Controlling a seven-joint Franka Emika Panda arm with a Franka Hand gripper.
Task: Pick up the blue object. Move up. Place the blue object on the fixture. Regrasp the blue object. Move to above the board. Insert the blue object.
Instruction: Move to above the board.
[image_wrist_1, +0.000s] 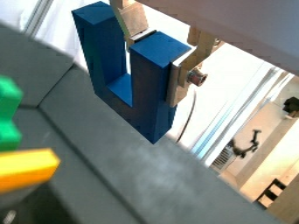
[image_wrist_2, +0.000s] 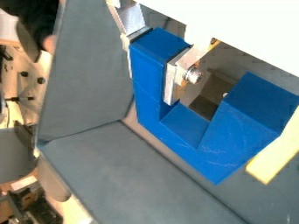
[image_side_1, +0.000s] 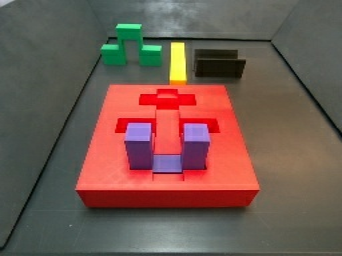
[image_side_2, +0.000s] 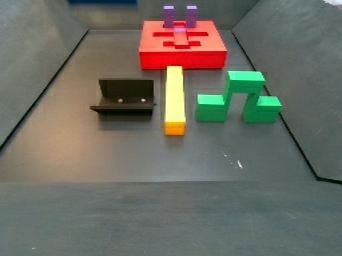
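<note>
End effector (image_wrist_1: 158, 54): seen in both wrist views only, raised clear of the surface (image_side_2: 160, 190), fingers (image_wrist_2: 184, 74) clamped on one prong of the blue object (image_wrist_1: 128, 74), which hangs with it; appears outside both side views.
Board (image_side_1: 167, 145): red, flat on the surface, purple U-shaped block (image_side_1: 166, 145) seated in it, prongs up.
Fixture (image_side_2: 127, 98): dark bracket, unoccupied, just beside the yellow bar (image_side_2: 174, 98).
Green block (image_side_2: 241, 97): beside the bar, apart from the board.
</note>
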